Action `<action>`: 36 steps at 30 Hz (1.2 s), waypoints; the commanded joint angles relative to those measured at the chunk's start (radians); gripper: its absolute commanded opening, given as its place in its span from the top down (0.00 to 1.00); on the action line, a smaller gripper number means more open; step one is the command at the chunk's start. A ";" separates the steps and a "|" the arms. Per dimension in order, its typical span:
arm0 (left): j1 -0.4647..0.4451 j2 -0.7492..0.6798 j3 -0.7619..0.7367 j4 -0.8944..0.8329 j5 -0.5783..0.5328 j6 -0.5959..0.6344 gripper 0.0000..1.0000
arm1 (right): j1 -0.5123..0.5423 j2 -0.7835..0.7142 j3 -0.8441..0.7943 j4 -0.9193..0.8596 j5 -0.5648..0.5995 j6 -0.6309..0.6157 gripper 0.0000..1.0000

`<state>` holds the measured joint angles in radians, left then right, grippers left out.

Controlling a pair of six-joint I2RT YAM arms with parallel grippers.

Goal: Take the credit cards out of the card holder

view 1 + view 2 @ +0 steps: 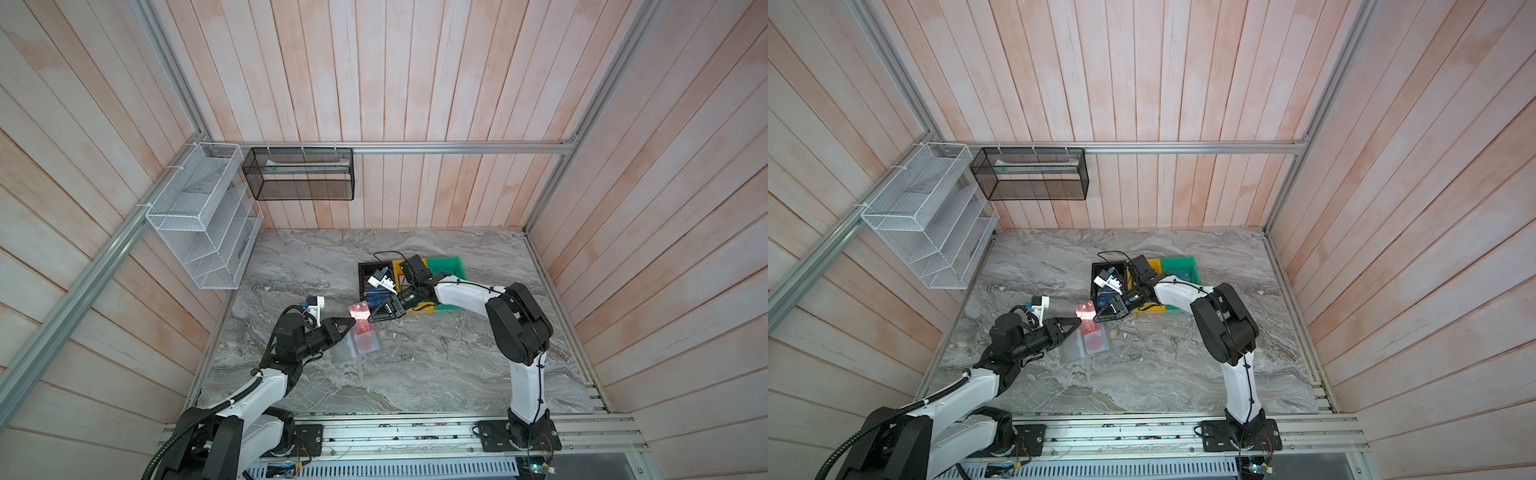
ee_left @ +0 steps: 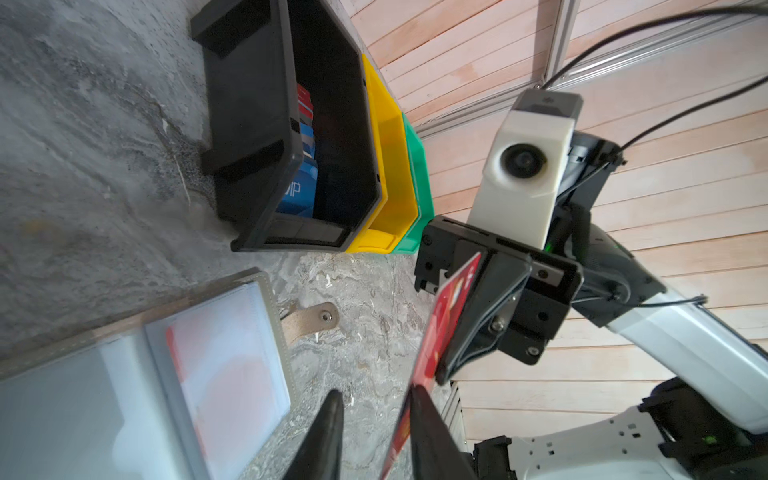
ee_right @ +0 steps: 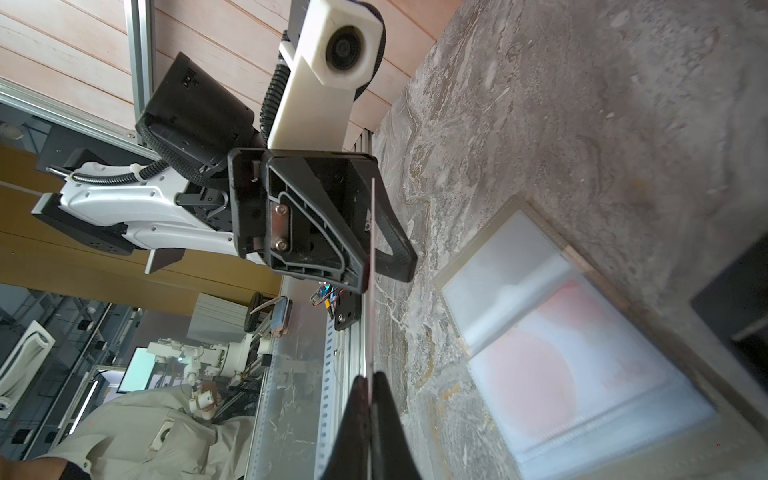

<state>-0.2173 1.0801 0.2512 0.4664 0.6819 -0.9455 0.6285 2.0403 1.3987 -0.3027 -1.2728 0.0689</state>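
My right claw (image 1: 371, 318) is clenched on the red card (image 1: 360, 310), and my left claw (image 1: 353, 321) stands parted beside it. I should draw the card straight out and carry it flat to the black bin (image 2: 249, 104).

Plastic on veined stone
Glossy red card (image 2: 440, 328); card holder (image 2: 145, 395), lower left, has frosted plastic sleeves and a matt stitched cover; tabletop (image 2: 83, 166) looks like grainy grey marble.

Near the card holder (image 1: 347, 353), my right gripper (image 1: 371, 319) pinches the red card (image 1: 360, 310); my left gripper (image 1: 353, 323) stands parted beside it.
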 commanded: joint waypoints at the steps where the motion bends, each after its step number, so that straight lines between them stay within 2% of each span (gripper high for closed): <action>1: -0.002 -0.025 0.022 -0.065 0.012 0.040 0.68 | -0.065 -0.026 0.032 -0.228 0.047 -0.166 1.00; 4: -0.001 -0.025 0.023 -0.077 0.005 0.043 0.67 | -0.109 -0.053 0.068 -0.356 0.145 -0.257 1.00; 9: 0.000 -0.001 0.044 -0.153 -0.005 0.077 0.66 | -0.142 -0.125 0.161 -0.545 0.490 -0.378 1.00; 13: 0.001 0.026 0.052 -0.159 0.007 0.085 0.66 | -0.139 -0.217 0.184 -0.583 0.764 -0.458 1.00; 18: 0.002 0.047 0.061 -0.155 0.015 0.091 0.66 | -0.134 -0.281 0.204 -0.625 0.966 -0.579 1.00; 24: 0.002 0.069 0.057 -0.146 0.015 0.086 0.66 | -0.098 -0.272 0.196 -0.662 1.216 -0.746 1.00; 30: 0.004 0.077 0.056 -0.139 0.024 0.080 0.66 | -0.083 -0.207 0.228 -0.682 1.249 -0.907 1.00; 36: 0.004 0.073 0.058 -0.144 0.022 0.080 0.66 | -0.071 -0.179 0.222 -0.630 1.278 -0.969 1.00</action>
<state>-0.2169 1.1538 0.2897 0.3206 0.6888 -0.8791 0.5426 1.8450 1.6051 -0.9390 -0.0345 -0.8326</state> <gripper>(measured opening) 0.341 0.047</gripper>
